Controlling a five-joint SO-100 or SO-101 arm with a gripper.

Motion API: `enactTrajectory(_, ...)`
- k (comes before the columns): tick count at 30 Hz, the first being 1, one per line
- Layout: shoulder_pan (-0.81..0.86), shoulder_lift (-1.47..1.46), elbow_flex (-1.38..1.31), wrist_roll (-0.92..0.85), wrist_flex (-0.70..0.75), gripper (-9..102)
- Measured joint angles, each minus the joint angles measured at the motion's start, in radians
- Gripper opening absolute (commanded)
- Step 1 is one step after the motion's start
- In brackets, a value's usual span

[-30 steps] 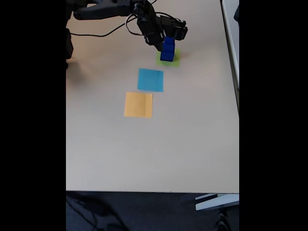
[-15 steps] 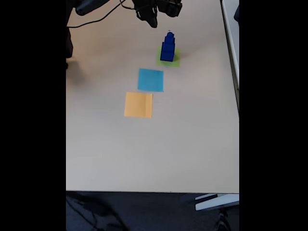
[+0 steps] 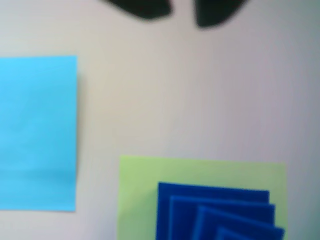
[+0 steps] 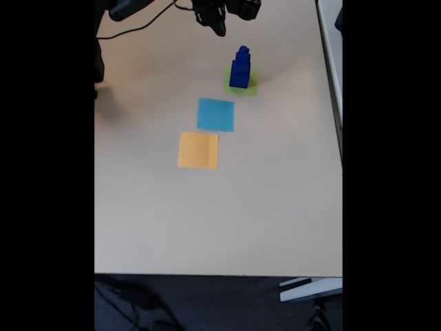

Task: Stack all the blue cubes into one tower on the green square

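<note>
Gripper (image 3: 182,17) apart; roughly four blue cubes (image 3: 215,212).

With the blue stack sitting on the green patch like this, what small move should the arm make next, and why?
Probably just retreat toward rest. The tower stands stepped on the green square, with no loose blue cube on the table. The hand is empty and clear of the stack, so nothing seems left to place.

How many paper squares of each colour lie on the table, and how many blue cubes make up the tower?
Green square: 1
Light-blue square: 1
Orange square: 1
Blue cubes in the tower: 4, counted from the stepped edges in the wrist view
Total: 7
</note>
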Motion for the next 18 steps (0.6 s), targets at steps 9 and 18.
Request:
enactTrajectory(9, -0.008, 0.000, 0.015, -0.051, -0.012, 0)
enactTrajectory(18, -0.008, -0.008, 0.017, -0.064, -0.029, 0)
